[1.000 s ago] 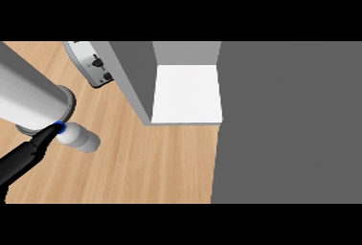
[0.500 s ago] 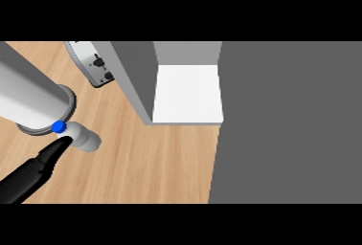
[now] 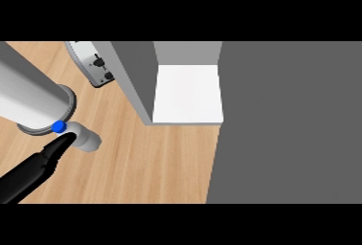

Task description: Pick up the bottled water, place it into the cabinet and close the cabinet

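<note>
Hand in view: a black hand (image 3: 39, 167) is coming in from the lower left corner, and one long dark finger is all that is showing, so which hand it is remains a judgement; lying at the view's left, it is probably the left hand.
Finger state: the one visible finger is lying straight and is pointing up and to the right; whether the rest of the hand is spread or curled I cannot tell, and nothing is being held.
Fingertip: it is resting against, or just beside, the bottled water (image 3: 81, 138); actual contact is too close to call.
Bottle position: it is standing upright on the wooden counter (image 3: 155, 162), just up and right of the fingertip, with its blue cap (image 3: 58, 127) at the upper left end.
Long axis: it is upright, though in this view from above running from upper left to lower right, across the finger's line and not along it.
Cylinder: a wide grey-white cylinder (image 3: 28, 95) is standing on the counter at the upper left, its base just behind the cap and hiding none of the bottle.
Other hand: not showing.
Cabinet: the cabinet (image 3: 187, 91) is standing open to the right of the bottle, well apart, its white shelf facing the counter.
Next move, as judged: the hand is needing to wrap round the bottle's body before any lift.
</note>
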Controlling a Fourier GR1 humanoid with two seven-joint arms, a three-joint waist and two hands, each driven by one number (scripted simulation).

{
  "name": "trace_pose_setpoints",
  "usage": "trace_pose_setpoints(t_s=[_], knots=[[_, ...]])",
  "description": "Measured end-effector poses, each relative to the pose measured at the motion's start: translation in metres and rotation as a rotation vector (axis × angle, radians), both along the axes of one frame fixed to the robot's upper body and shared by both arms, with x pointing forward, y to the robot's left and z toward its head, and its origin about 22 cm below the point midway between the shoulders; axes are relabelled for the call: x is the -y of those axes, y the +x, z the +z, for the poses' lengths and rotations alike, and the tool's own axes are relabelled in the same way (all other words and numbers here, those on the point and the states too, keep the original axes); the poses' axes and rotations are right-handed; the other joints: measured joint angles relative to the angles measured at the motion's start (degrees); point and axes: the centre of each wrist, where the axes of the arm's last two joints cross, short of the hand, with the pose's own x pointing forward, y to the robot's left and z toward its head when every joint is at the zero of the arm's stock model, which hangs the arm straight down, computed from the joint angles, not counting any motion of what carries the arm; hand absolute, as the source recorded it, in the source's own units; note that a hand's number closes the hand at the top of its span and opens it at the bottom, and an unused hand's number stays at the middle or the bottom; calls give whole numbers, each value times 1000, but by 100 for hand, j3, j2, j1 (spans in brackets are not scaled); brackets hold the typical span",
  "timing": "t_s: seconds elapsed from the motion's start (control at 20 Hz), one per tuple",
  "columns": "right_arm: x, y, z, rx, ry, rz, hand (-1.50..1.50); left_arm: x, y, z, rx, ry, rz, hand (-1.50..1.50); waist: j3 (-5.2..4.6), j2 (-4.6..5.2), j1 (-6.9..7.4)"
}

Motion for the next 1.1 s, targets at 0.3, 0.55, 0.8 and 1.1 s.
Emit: trace_pose_setpoints(t_s=[0.3, 0.55, 0.8, 1.1], knots=[[-3, -2, 1, -5, 1, -2, -150, -11, -2, -4, -38, 41, 45, -150, -4, 0, 4], [-7, -5, 1, -16, 11, 3, -150, -14, -3, -8, -54, 42, 58, -150, -5, 1, -10], [-10, -7, 1, -16, 16, 5, -150, -23, 0, -12, -54, 35, 64, -150, -7, 4, -22], [-10, -9, -1, -8, 0, 6, -150, -38, 14, -36, -75, 30, 68, -150, -10, 8, -29]])
